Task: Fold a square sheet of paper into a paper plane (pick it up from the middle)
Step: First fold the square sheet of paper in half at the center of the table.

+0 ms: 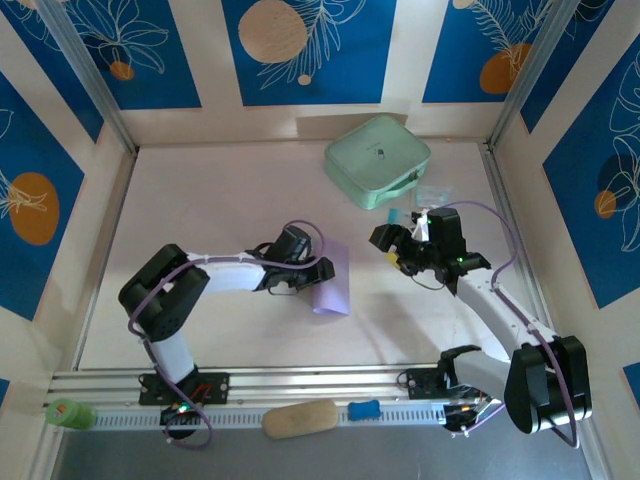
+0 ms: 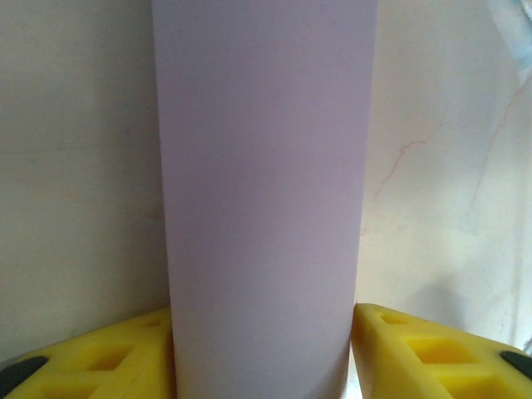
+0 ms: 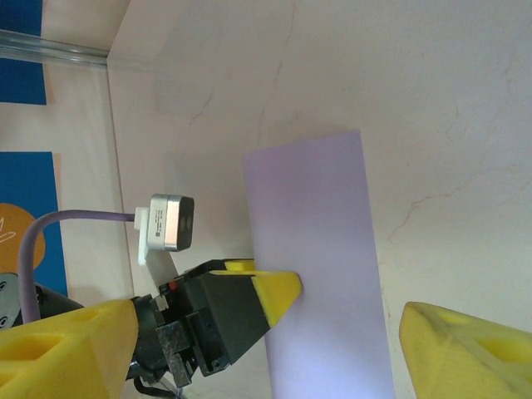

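Pale surface (image 1: pixel 200 200) carries the folded lavender square sheet of paper (image 1: pixel 333 285) near its centre, straddled by the left pincer (image 1: pixel 312 277), grip unclear, while the right pincer (image 1: pixel 396 250) hovers open nearby.

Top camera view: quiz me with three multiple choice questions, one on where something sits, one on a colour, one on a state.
1. Where is the mint-green case?
A) beside the arm bases
B) on the far side, right of centre
C) under the left arm

2. What colour is the paper?
A) lavender
B) yellow
C) white

3. How are the right fingers?
A) spread apart, holding nothing
B) clamped on the paper
C) clamped on the case

Answers: 1 B, it lies towards the top of the view, right of centre. 2 A, the strip looks pale purple. 3 A, the right wrist view shows a wide gap between them.
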Tool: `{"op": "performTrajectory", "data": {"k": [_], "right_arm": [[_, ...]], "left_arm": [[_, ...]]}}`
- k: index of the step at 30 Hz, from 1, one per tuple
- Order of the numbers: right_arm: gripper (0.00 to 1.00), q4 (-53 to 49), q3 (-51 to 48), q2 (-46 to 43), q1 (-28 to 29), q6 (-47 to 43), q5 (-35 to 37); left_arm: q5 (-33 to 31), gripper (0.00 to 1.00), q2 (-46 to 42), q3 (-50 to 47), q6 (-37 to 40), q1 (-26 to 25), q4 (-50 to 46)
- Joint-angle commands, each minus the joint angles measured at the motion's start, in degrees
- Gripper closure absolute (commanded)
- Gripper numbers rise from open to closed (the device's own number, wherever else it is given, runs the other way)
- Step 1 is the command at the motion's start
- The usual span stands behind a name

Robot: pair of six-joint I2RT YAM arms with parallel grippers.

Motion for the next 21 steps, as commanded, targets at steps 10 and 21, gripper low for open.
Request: {"op": "performTrajectory", "data": {"k": [10,21], "right_arm": [[0.17,1.38,0.88,3.33,0.86,-0.85,-4.71],[0.16,1.53,2.65,7.23,2.84,-1.32,-6.54]], "left_arm": [[-8.97,0.42,-4.65,2.98,7.99,-0.3,-13.63],[-9.81,0.49,-4.24,3.07,7.9,0.51,-15.59]]}}
